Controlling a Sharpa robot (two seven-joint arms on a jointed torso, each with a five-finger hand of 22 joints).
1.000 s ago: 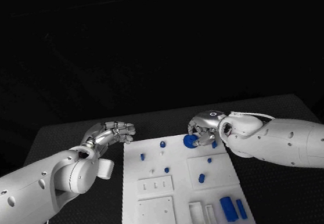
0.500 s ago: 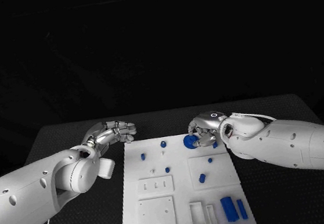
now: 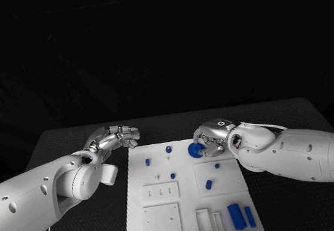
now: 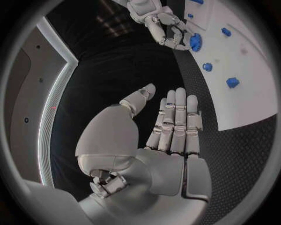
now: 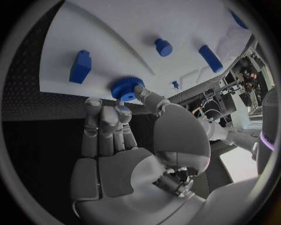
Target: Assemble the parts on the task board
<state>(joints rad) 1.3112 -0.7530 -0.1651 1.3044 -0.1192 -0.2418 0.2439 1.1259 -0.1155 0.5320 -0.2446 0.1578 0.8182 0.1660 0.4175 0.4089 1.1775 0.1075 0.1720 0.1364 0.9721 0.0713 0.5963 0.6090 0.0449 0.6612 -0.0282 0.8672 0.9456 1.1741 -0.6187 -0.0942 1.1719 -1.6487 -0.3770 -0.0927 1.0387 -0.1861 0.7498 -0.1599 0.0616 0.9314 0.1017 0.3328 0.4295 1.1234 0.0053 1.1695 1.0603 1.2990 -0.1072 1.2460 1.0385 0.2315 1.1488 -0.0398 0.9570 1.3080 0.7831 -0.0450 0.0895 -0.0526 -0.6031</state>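
Observation:
The white task board [image 3: 185, 167] lies in the middle of the black table. My right hand [image 3: 213, 136] pinches a blue toothed wheel [image 3: 196, 150] between thumb and fingers, just over the board's far right part. The right wrist view shows the wheel [image 5: 124, 88] at the fingertips [image 5: 93, 105], over the board's edge [image 5: 117, 37]. My left hand [image 3: 114, 138] hovers off the board's far left corner, holding nothing. In the left wrist view its fingers [image 4: 175, 122] lie straight and together, thumb apart, with the right hand [image 4: 166, 30] and the wheel [image 4: 195, 42] beyond.
Small blue pieces [image 3: 168, 149] [image 3: 147, 162] [image 3: 216, 165] dot the board's far half. Two long blue pieces [image 3: 235, 215] lie at its near right beside a white slotted block [image 3: 203, 220]. White square plates [image 3: 160, 191] sit on the left side.
My right hand has drawn slightly nearer to me with the blue wheel, still over the board's far right part. The left hand has stayed put.

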